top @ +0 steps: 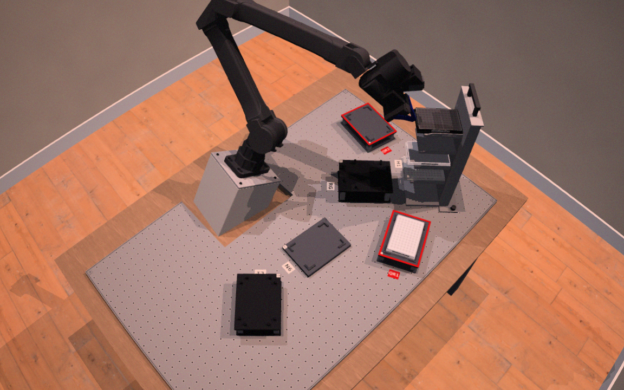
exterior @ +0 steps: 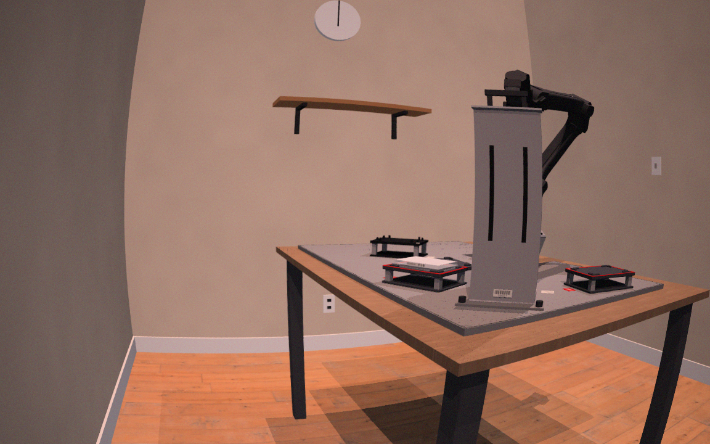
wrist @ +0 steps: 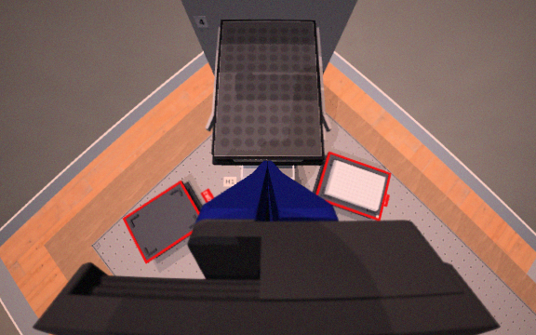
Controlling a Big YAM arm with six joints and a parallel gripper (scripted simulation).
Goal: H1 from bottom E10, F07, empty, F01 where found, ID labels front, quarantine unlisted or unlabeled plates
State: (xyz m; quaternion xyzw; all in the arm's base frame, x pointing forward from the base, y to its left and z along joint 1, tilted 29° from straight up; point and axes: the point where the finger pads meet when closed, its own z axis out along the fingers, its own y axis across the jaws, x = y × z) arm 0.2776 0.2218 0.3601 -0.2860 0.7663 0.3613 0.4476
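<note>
The plate hotel H1 (top: 450, 155) stands at the far right of the deck. A dark plate (top: 438, 120) lies in its top slot, also seen in the wrist view (wrist: 268, 90). A clear plate (top: 428, 155) sits in a slot below it, and a darker plate (top: 423, 175) lower still. My gripper (wrist: 267, 167) is shut, with its blue fingertips at the front end of the top dark plate. It holds nothing. A white plate (top: 405, 236) rests in quarantine nest QR1 (top: 404, 238). Quarantine nest QR2 (top: 368, 124) is empty. No ID labels are readable.
The regrip nest RG (top: 365, 180) stands left of the hotel. The recovery nest N6 (top: 316, 246) lies mid-deck, and a black nest (top: 257, 303) sits near the front. The arm's base block (top: 234, 191) stands at the left.
</note>
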